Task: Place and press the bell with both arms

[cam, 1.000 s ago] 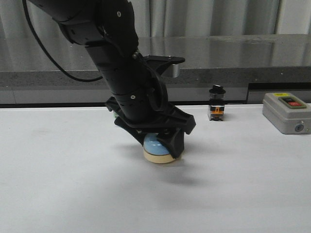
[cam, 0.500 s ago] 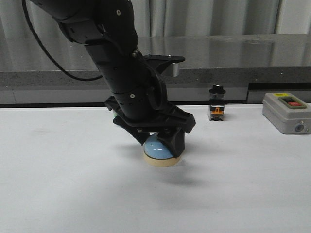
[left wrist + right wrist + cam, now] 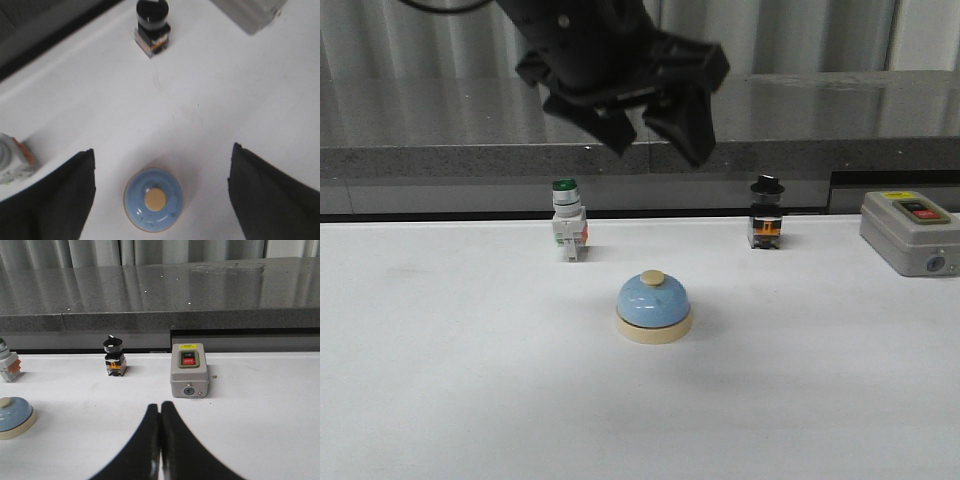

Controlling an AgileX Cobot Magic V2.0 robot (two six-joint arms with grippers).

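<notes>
While the bell (image 3: 654,307) sits alone on the white worktop (image 3: 460,400) just below the centre of the front view, the left gripper (image 3: 655,128) hangs well above it near the top of the frame, its two black fingers (image 3: 682,122) spread apart with nothing between them. From the left wrist camera the bell (image 3: 153,199) lies low in the picture, its cream button facing up, in the bare gap between the two dark fingers (image 3: 50,200), touching neither.

Toward the back of the worktop, a white push-button with a green cap (image 3: 567,219) stands up and to the left of the bell, and a black selector switch (image 3: 766,212) stands up and to the right, both well apart from it. A grey switch box (image 3: 910,232) with red and green buttons rests at the right edge of the front view.

From the right wrist camera the right gripper (image 3: 160,420) shows at the bottom centre, its fingers pressed together and holding nothing. The bell (image 3: 13,416) appears at the left edge of that picture, the switch box (image 3: 188,370) just above the fingertips and the selector switch (image 3: 114,356) to its left.
</notes>
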